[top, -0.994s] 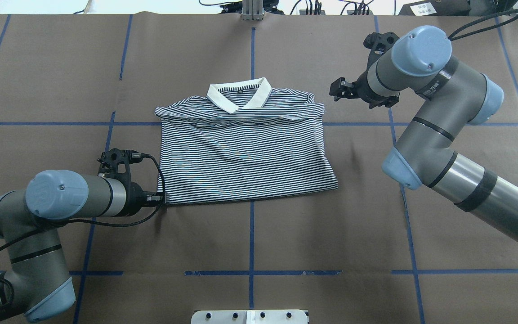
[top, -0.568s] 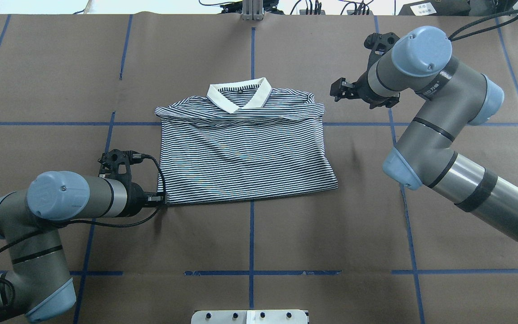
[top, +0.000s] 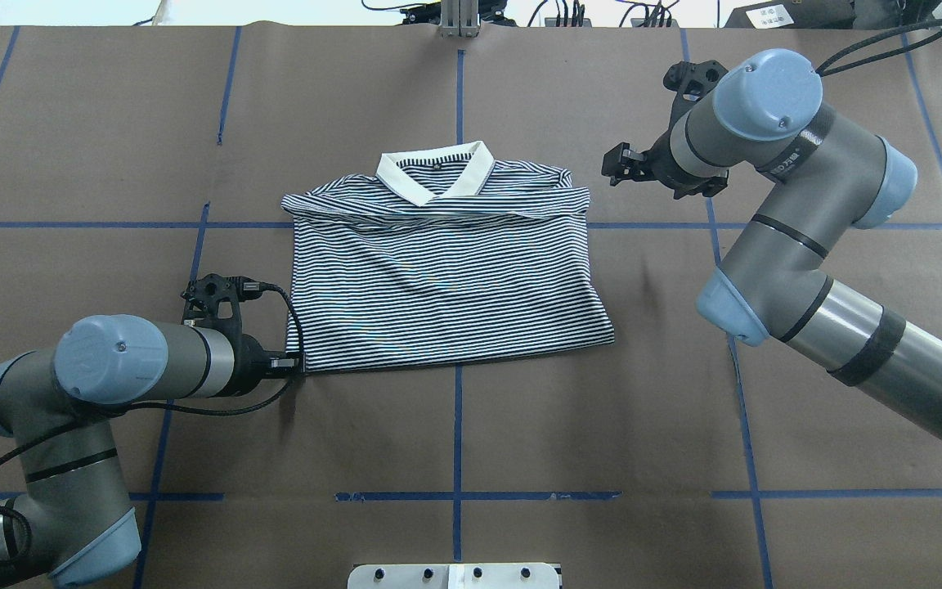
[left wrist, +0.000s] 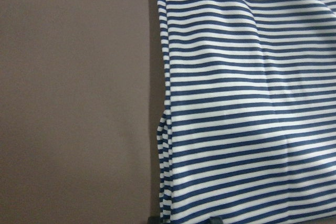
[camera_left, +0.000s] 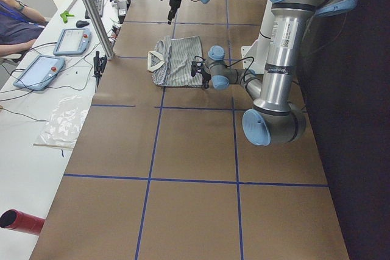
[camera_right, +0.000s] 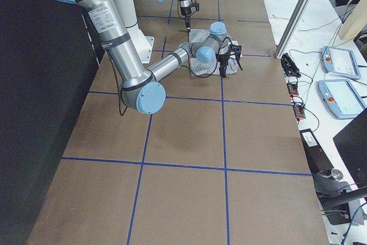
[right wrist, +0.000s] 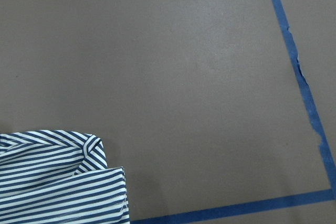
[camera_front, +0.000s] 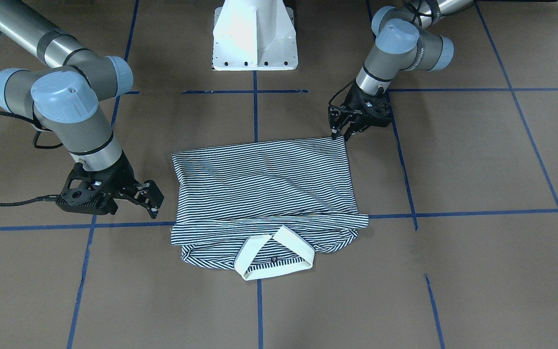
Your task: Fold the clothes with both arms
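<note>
Polo shirt (top: 446, 286) folded, left claw (camera_front: 339, 136) at its corner, half-hidden overhead

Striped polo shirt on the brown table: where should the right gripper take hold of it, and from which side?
Probably the far right shoulder corner of the navy-and-white striped polo shirt, approached low from the robot's right. The folded layers end there in a free edge lying flat, and the open right gripper hovers just beside it.

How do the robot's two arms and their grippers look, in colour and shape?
The left arm and right arm are silver-grey tubes with light blue joint caps and black bands. Black cables run to the black left gripper and right gripper.
</note>
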Robot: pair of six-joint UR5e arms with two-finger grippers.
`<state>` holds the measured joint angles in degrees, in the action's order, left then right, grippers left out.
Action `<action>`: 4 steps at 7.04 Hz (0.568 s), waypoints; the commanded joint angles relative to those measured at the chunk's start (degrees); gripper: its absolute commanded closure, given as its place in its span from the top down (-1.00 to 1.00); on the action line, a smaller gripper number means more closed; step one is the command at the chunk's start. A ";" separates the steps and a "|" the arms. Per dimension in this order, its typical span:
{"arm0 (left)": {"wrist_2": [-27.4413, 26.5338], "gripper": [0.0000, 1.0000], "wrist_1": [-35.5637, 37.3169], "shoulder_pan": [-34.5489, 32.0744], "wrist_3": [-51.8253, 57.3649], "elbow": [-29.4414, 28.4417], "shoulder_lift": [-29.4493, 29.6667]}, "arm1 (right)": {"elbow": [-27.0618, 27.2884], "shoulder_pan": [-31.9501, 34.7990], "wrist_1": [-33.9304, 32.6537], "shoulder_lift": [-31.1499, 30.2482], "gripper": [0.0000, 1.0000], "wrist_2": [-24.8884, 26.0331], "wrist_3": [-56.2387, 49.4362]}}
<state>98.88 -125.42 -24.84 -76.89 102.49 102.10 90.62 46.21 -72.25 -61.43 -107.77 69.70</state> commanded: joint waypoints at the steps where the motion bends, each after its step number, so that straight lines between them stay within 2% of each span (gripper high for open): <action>1: 0.00 -1.00 0.00 0.05 -0.19 0.16 0.03 | 0.00 -0.07 0.00 0.00 1.00 -0.07 0.00; 4: 0.26 -1.00 0.09 -0.73 3.21 1.22 -2.24 | -0.09 -0.07 0.00 0.00 1.00 0.02 0.00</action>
<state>98.99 -125.36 -25.19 -75.79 103.41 101.14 90.59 46.15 -72.25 -61.44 -107.76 69.70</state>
